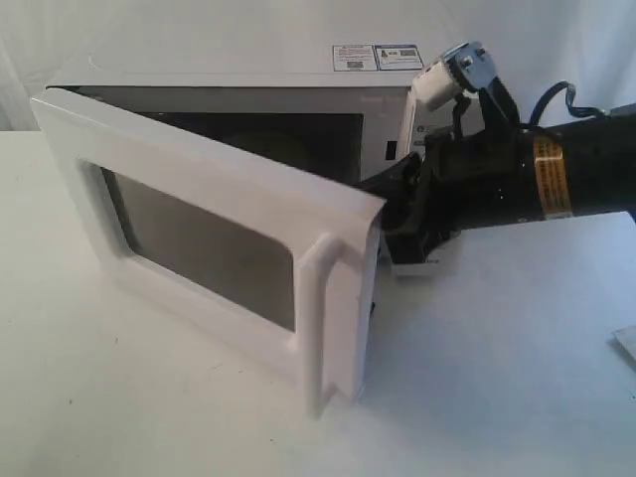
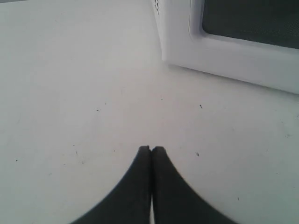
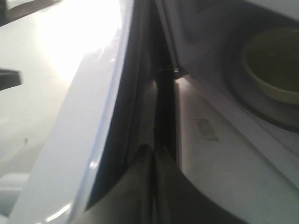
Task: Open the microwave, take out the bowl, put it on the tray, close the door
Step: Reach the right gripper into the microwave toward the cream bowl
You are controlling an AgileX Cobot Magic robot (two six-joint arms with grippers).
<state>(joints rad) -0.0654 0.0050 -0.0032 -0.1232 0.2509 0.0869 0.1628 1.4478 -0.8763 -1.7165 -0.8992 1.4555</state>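
The white microwave stands at the back with its door swung partly open; the vertical bar handle faces the front. My right gripper is shut with nothing in it, its tips pushed into the gap between the door's inner edge and the oven front. The right arm reaches in from the right. The pale-yellow bowl sits inside the cavity on the turntable. My left gripper is shut and empty, held well above the white table, away from the microwave.
The white table spreads in front of and to the right of the microwave. A pale object's corner shows at the right edge. The open door stands over the table's left-middle area. Stickers lie on the oven top.
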